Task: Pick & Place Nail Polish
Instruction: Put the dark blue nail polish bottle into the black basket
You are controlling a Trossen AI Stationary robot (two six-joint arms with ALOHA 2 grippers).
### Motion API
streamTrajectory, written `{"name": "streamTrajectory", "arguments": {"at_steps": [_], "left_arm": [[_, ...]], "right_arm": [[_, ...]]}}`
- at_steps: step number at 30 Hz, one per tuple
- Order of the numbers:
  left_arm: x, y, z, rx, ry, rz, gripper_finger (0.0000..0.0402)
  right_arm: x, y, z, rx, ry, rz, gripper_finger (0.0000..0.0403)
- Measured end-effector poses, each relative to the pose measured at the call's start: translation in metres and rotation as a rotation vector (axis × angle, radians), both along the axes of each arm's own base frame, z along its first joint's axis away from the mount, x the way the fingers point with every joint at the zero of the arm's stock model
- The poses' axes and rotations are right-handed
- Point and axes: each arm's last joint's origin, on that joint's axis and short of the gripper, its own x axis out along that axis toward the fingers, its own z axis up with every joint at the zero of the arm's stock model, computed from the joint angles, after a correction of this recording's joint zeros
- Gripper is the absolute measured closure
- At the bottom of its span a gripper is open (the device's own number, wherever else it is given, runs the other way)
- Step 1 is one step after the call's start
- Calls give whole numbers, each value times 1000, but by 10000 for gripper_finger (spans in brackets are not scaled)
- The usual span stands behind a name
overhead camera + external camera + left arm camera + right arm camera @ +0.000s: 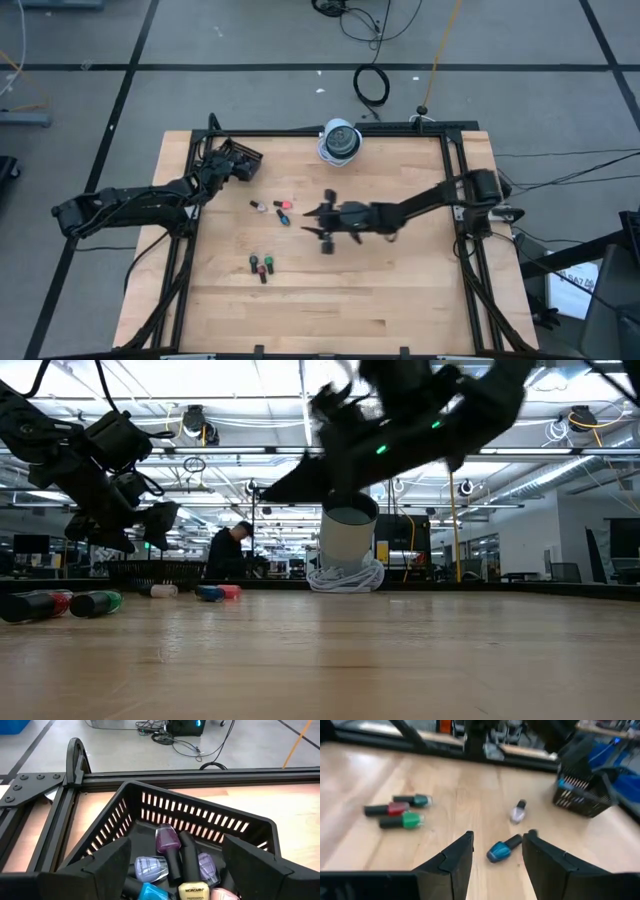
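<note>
I have the left gripper (172,865) hanging over the black basket (243,160) at the desk's (400,290) far left corner, its fingers (107,865) spread wide with nothing between them. I read that as a drop position: held right above the basket's open top so a bottle falls in. Inside, the left wrist view shows several bottles (167,842) already piled up (purple, lilac, blue, cream and pink ones, lying every which way).

The right gripper (497,860) is out over the middle of the desk, blurred in the high view, so I take it to be travelling. Its fingers (455,862) stand partly apart and hold nothing. Through the gap between them I can see the blue bottle (503,848) lying on its side, which suggests I am lining up on that one next. A pale bottle (518,812) lies just beyond it, and a pink one (284,205) sits with them in the high view.

Nearer to me is a second cluster: two green bottles (402,821) and a red one (385,809), all on their sides, close together.

A white cylinder (340,141) wrapped with cable stands at the far edge, well clear of my work. So roughly half the polish is binned, six remain loose.
</note>
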Motion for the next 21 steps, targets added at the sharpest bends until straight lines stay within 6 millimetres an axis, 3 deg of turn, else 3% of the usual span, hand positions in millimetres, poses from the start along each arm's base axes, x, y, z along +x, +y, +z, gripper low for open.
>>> {"name": "streamTrajectory", "arguments": {"at_steps": [4, 9, 13, 21], "left_arm": [[0, 0, 0, 0, 0, 0, 95], [0, 0, 0, 0, 0, 0, 96], [0, 0, 0, -1, 1, 0, 100], [0, 0, 0, -1, 0, -1, 94]], "right_arm": [[32, -3, -22, 9, 72, -17, 243], [60, -8, -35, 60, 152, -52, 243], [70, -14, -42, 83, 196, -79, 243], [72, -31, -48, 132, 202, -130, 242]]}}
